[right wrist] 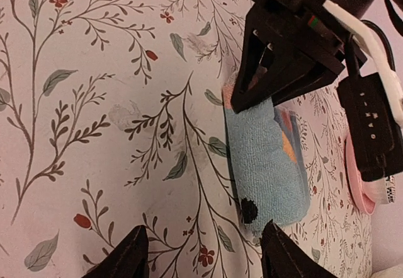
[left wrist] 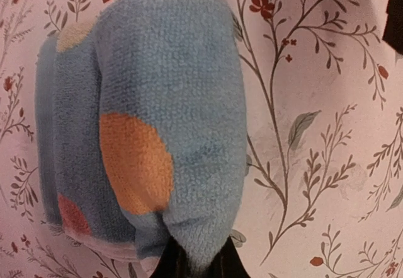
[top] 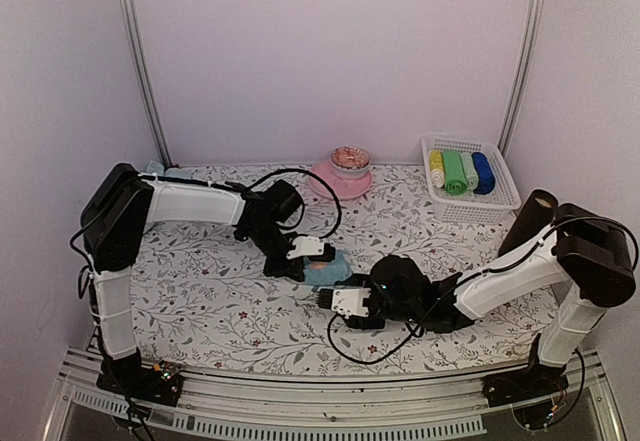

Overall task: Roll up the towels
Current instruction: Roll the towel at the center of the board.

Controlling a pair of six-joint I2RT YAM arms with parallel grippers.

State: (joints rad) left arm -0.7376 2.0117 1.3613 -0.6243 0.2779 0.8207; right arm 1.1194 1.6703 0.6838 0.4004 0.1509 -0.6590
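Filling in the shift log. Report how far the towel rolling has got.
Done: four rolled towels lie side by side in the white basket. In hand: the blue towel in the middle looks mostly rolled, with the left gripper pinching one end and the right gripper open beside it. Left: finish that roll. No other flat towel shows clearly.

Pink plate back centre; white basket back right; floral tablecloth beneath

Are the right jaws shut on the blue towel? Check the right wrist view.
No: the right jaws stand wide apart with only flowered tablecloth between them, the rolled blue towel lying ahead.
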